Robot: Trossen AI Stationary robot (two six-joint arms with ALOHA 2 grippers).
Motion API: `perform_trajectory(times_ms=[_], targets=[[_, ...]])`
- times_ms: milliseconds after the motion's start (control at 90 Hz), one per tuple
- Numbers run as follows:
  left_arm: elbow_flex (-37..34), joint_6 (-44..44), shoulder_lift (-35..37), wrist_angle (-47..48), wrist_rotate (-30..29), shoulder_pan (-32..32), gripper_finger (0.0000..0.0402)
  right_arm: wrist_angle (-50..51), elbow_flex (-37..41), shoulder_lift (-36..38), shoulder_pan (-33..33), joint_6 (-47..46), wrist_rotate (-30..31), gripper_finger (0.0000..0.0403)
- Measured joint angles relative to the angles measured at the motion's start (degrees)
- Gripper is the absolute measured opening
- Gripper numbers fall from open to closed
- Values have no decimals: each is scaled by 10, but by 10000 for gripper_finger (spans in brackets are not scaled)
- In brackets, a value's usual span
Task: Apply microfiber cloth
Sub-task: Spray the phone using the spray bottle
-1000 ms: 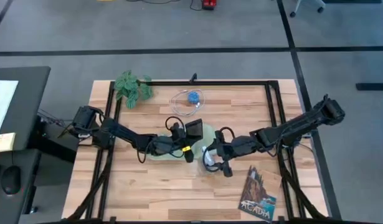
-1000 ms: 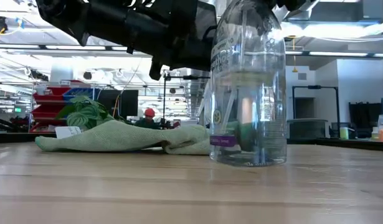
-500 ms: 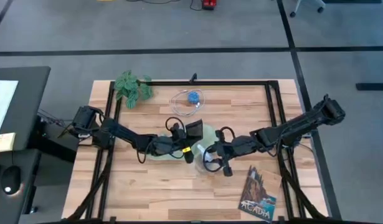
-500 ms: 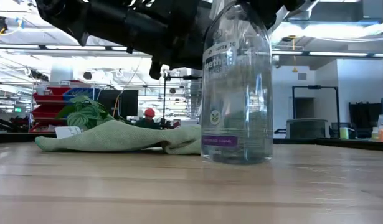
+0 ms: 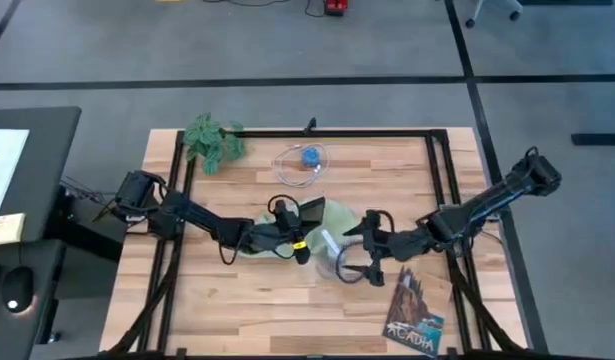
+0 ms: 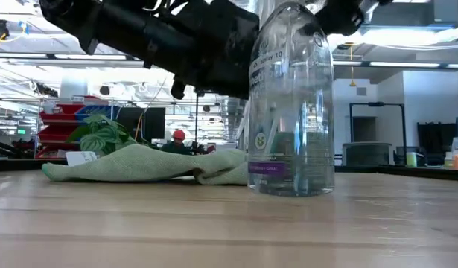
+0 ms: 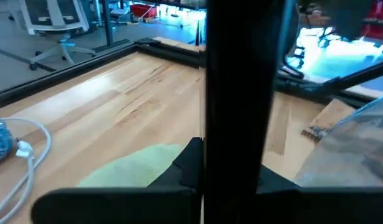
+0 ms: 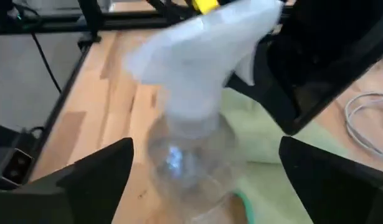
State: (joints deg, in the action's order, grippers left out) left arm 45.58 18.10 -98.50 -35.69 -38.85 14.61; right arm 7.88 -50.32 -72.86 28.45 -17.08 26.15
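From overhead, the clear spray bottle [image 5: 330,257] stands on the wooden table [image 5: 237,300], with the microfiber cloth [image 5: 332,217] spread just behind it. The right gripper [image 5: 354,255] sits just beside the bottle with its fingers spread apart, not touching it. The left gripper [image 5: 305,212] holds a black phone [image 5: 311,209] over the cloth, just left of the bottle. A leafy plant [image 5: 213,140] and a white cable [image 5: 301,165] lie well beyond the bottle; a book [image 5: 414,312] lies near it.

At table level, the bottle [image 6: 291,104] stands upright, the cloth [image 6: 147,164] bunched low just behind and left of it.

The left wrist camera shows the phone [image 7: 244,93] edge-on, the cloth [image 7: 138,167] below it, the bottle [image 7: 350,149] beside it.

The right wrist camera shows the bottle [image 8: 191,149] between its spread fingers [image 8: 91,180], untouched, the cloth [image 8: 266,146] behind it.
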Motion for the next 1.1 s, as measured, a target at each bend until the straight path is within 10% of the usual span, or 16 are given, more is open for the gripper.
perform_trajectory(times_ms=[244, 678, 1100], targets=[[0, 64, 0, 72, -40, 4, 11, -13, -39, -35, 77, -34, 215, 350], [0, 148, 0, 163, -45, -9, 11, -46, -105, -161, 43, -31, 325, 327], [0, 147, 0, 169, -44, 4, 11, 114, -111, -115, 41, -122, 326, 87]])
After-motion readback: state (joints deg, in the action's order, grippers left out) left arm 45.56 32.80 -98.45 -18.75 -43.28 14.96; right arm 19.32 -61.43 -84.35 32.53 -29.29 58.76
